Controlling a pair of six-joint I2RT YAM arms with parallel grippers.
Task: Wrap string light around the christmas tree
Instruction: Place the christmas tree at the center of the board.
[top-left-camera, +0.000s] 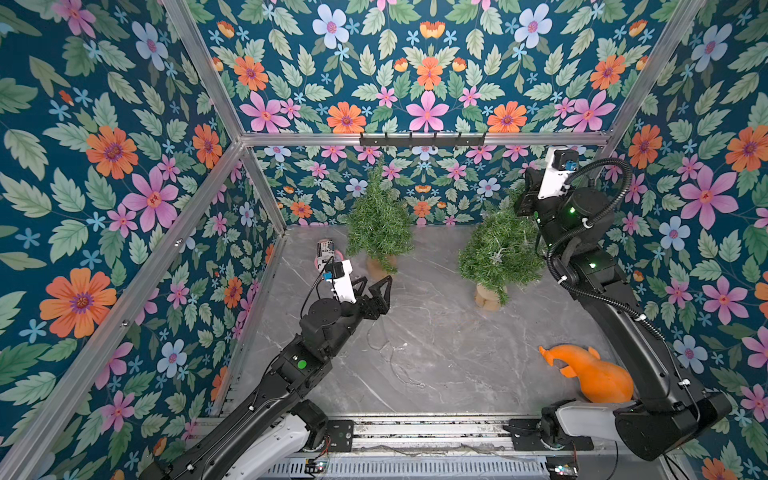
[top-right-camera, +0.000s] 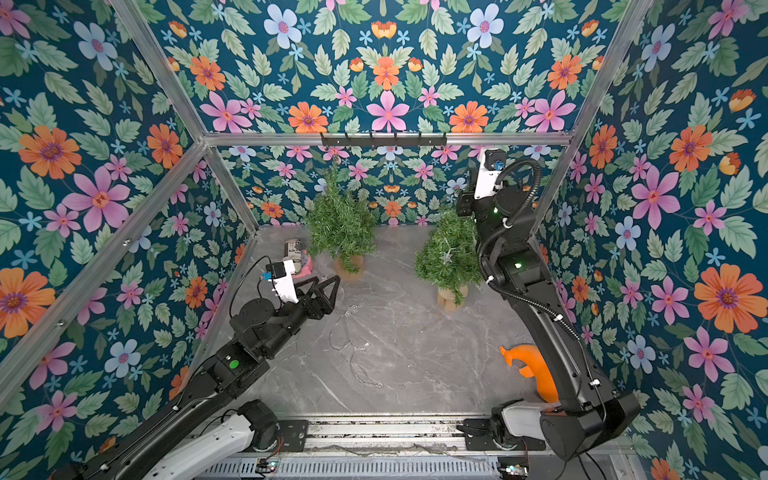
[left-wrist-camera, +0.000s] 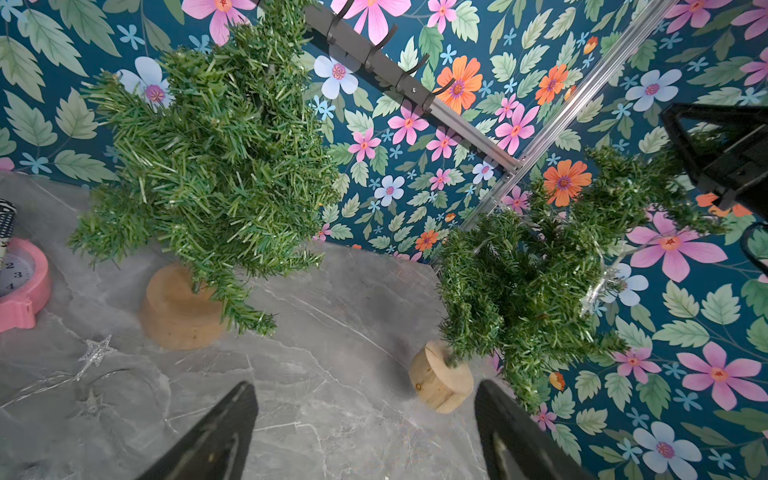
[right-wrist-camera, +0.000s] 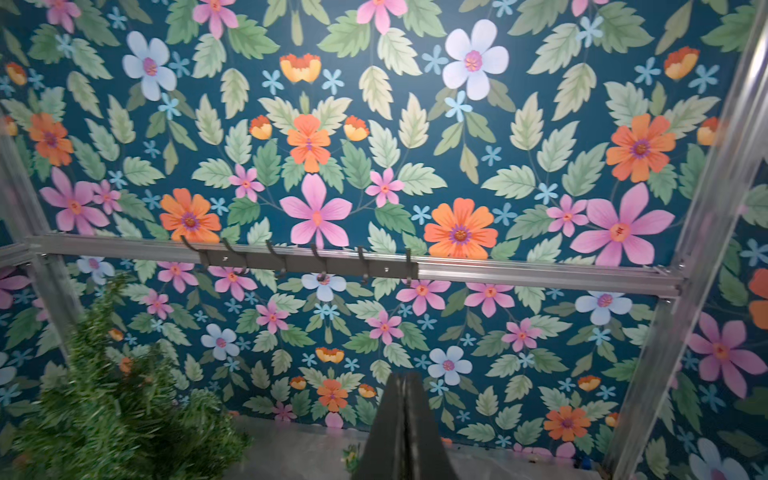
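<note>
The left hand (top-left-camera: 378, 283) hangs open over the grey bench (top-left-camera: 436, 374), its two fingers (left-wrist-camera: 232, 419) spread wide with nothing between them. Part of the string light (left-wrist-camera: 96, 350) lies loose on the bench. Its thin wire loops and small clear stars sit just beneath this hand and trail from there toward the near edge, apart from the fingers.

The rest of the wire is draped on the christmas tree (top-left-camera: 490, 239), well apart from the left hand. A silvery star (top-left-camera: 496, 257) shows among the needles on the side facing that hand. The right hand (top-left-camera: 524, 199) is up at this tree's tip, closed. In its wrist view the fingers (right-wrist-camera: 390, 419) are pressed flat together, and whether the fine wire is pinched there cannot be told.

A second tree (top-left-camera: 378, 220) stands on a wooden base at the back of the bench. Just beside it are a pink clock (left-wrist-camera: 16, 282) and a patterned can (top-left-camera: 326, 248). An orange toy (top-left-camera: 594, 374) lies near the right arm's base
</note>
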